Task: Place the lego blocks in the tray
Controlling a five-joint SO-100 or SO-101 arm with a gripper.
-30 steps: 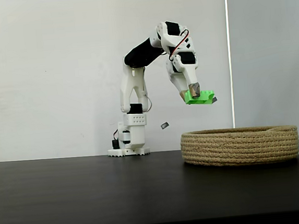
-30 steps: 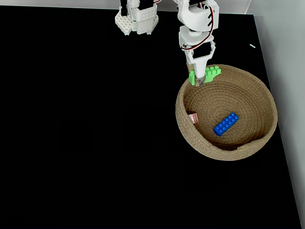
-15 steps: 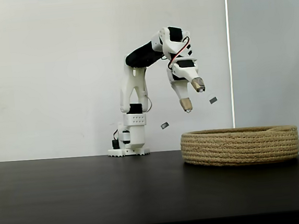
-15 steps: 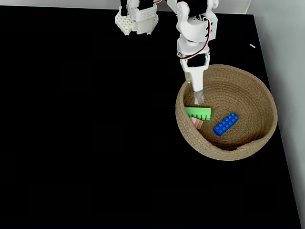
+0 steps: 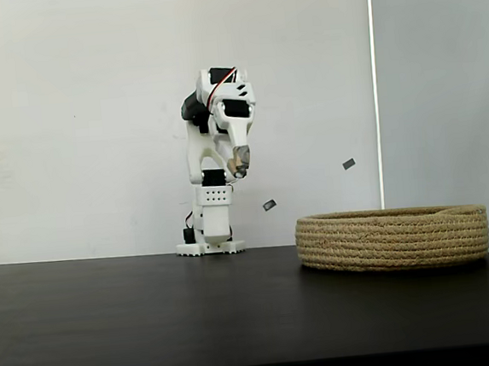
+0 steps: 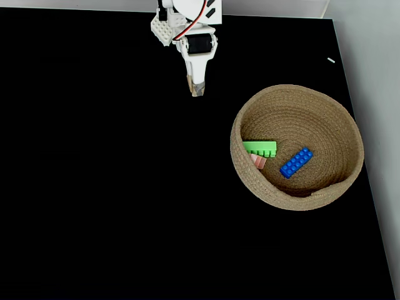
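A plain white wall stands behind a black desk (image 6: 94,187). The tray (image 6: 347,181), a coiled rope basket, sits near the desk's right edge in the top fixed view. Inside lie the green brick (image 6: 260,148), the pink brick (image 6: 257,161) just below and touching it, and the blue brick (image 6: 296,162) apart. The gripper (image 6: 196,89) hangs folded near the arm's base, well apart from the tray, its fingers (image 5: 239,160) narrow and holding nothing. The task looks complete; little can go wrong unless the arm swings and knocks the tray.
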